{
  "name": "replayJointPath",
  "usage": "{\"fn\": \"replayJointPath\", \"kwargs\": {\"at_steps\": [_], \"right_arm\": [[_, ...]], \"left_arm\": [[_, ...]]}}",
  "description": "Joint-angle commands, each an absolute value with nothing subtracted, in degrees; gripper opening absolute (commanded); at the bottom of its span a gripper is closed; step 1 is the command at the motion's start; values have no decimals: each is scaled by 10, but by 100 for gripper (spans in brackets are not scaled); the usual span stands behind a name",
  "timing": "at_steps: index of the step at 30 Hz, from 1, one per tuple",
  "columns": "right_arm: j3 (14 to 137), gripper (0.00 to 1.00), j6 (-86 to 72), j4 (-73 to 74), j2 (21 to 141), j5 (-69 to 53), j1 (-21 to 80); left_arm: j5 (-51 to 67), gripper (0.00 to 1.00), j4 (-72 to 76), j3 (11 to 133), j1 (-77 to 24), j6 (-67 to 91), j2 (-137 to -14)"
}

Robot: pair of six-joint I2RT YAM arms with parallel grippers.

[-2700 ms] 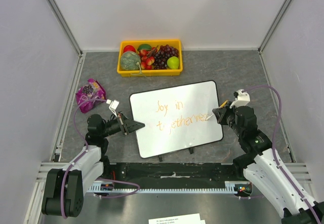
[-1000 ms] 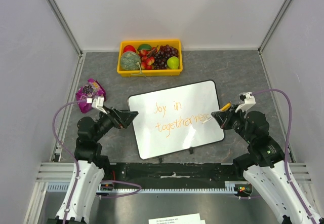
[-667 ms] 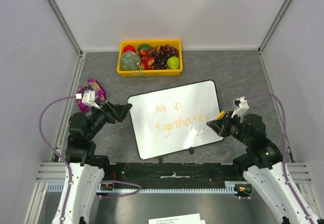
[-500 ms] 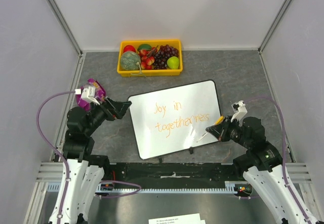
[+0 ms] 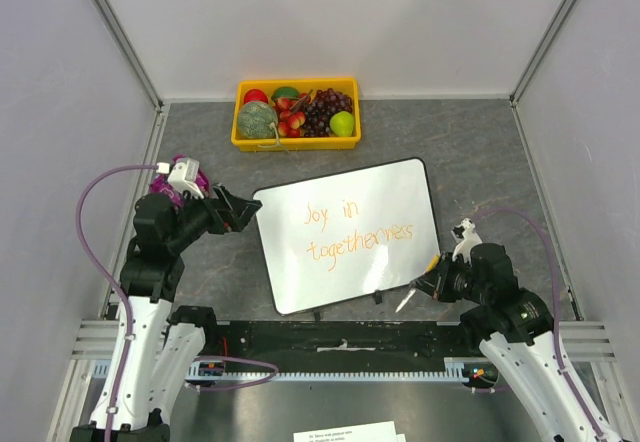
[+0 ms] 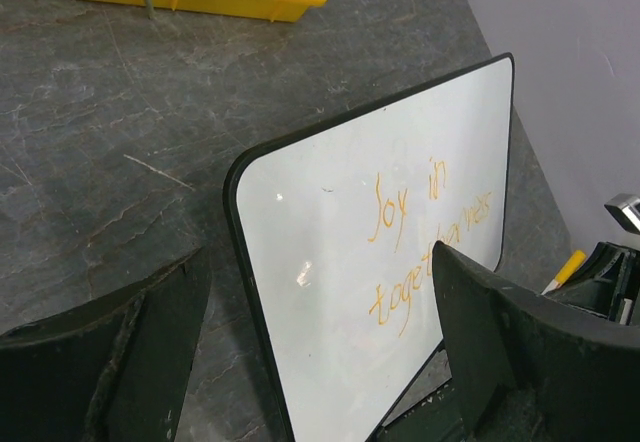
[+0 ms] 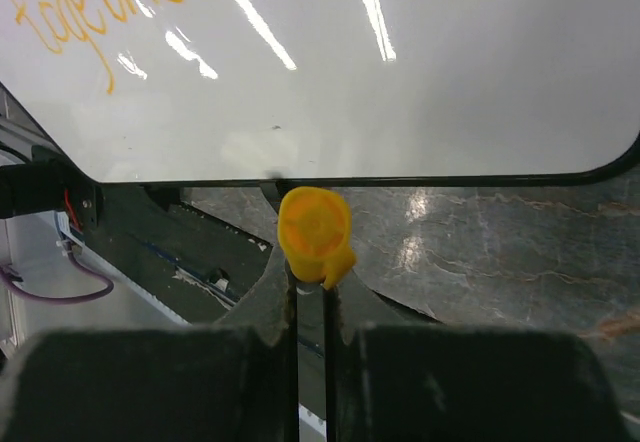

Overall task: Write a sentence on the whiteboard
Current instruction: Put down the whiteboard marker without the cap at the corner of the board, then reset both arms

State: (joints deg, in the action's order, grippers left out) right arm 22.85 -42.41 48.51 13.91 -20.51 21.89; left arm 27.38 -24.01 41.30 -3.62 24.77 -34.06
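The whiteboard (image 5: 300,272) lies flat mid-table, and the orange sentence (image 5: 357,232) "Joy in togetherness" runs across it in two lines. My left gripper (image 5: 240,212) hovers open just off the board's left edge, with nothing between its fingers (image 6: 150,352). The left wrist view looks down on the whiteboard (image 6: 320,292) and the sentence (image 6: 425,232). My right gripper (image 5: 437,284) is shut on an orange-capped marker (image 5: 432,262) beyond the board's near right corner, tip off the surface. The right wrist view shows the marker (image 7: 314,227) clamped in the right gripper (image 7: 310,292), below the whiteboard (image 7: 420,92).
A yellow tray (image 5: 296,143) of fruit stands at the back. A purple snack bag (image 5: 183,170) lies at the left, partly behind my left arm. A black rail (image 5: 340,337) runs along the near edge. Grey walls close in both sides.
My right gripper has drawn the marker off the board's right side, back toward the near right corner. My left gripper has backed away from the board's left edge and risen.
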Motion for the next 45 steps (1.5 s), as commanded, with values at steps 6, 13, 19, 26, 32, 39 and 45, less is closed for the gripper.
{"fn": "replayJointPath", "kwargs": {"at_steps": [6, 13, 19, 26, 32, 39, 45], "right_arm": [[246, 25, -439, 512, 146, -107, 219], [272, 72, -438, 497, 178, -47, 219], [297, 98, -434, 466, 179, -26, 219], [301, 98, -433, 413, 228, 22, 219], [302, 98, -441, 360, 264, 64, 219], [370, 98, -327, 297, 289, 234, 219], [390, 98, -215, 214, 337, 335, 219]], "left_arm": [[293, 95, -250, 421, -35, 209, -327], [301, 95, -250, 417, -36, 214, -330], [298, 97, -247, 417, -36, 226, -335], [269, 98, -265, 424, -36, 236, -359], [214, 99, -290, 439, -36, 230, -360], [171, 99, -295, 441, -36, 237, -373], [115, 99, -289, 442, -35, 259, -394]]}}
